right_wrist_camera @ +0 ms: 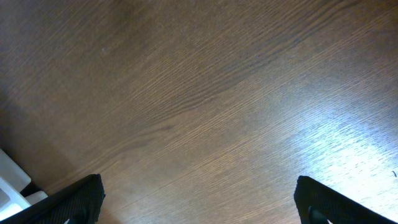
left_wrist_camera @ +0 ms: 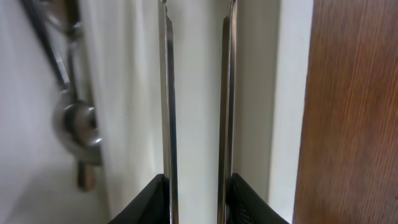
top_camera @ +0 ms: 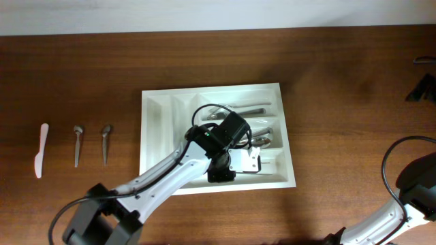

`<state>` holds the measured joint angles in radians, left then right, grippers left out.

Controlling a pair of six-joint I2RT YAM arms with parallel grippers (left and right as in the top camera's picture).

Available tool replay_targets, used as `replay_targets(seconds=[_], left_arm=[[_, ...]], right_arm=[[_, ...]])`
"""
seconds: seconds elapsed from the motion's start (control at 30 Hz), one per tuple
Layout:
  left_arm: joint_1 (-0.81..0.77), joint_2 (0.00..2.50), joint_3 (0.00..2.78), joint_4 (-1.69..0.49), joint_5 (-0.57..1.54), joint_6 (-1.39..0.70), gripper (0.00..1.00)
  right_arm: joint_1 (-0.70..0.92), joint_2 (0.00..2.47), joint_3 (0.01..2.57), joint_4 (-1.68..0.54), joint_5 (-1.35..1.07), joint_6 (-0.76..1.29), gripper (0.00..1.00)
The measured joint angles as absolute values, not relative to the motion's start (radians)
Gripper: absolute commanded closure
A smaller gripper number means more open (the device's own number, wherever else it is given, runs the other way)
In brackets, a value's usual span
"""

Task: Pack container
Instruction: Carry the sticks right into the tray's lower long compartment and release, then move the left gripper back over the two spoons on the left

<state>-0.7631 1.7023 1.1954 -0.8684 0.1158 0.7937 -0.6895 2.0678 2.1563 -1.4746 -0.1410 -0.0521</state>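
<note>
The container (top_camera: 155, 129) lies in the middle of a dark brown wooden table (top_camera: 340, 82), with metal cutlery (top_camera: 245, 109) in its wide compartments. The left gripper (left_wrist_camera: 198, 25) is low inside one wide compartment, its jaws a little apart and holding steel tongs. Well to the left on the wood lie two spoons (top_camera: 77, 144) and a white knife (top_camera: 41, 150). The right gripper (right_wrist_camera: 199, 199) stands wide open over plain wood.

white left arm (top_camera: 163, 178) with black joints, black cable loop (top_camera: 60, 216) at seven o'clock, thin steel tongs (left_wrist_camera: 168, 93), black-and-white right arm (top_camera: 417, 178)

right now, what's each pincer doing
left pincer: partly open over the container, holding steel tongs
right pincer: wide open above the table, empty
</note>
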Motion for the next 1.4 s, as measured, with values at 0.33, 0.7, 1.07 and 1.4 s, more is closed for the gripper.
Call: replay_targets(seconds=[0.33,0.7,1.07,1.4], left_arm=[[-0.763,1.726,1.195,-0.868,0.136,0.805,0.30],[-0.762,1.731,1.279,-0.866,0.094,0.774,0.01],[-0.667,1.725,1.692,-0.992,0.133,0.206,0.01],[-0.476,1.731,1.692,-1.196,-0.138,-0.134,0.01]], right_arm=[[-0.690,2.068,2.156,-1.475,-0.141,-0.052,0.01],[-0.690,2.068,2.156,-1.475,-0.141,-0.052,0.01],[-0.690,2.068,2.156,-1.475,-0.141,-0.052,0.01],[-0.690,2.068,2.156,-1.475,-0.141,-0.052,0.02]])
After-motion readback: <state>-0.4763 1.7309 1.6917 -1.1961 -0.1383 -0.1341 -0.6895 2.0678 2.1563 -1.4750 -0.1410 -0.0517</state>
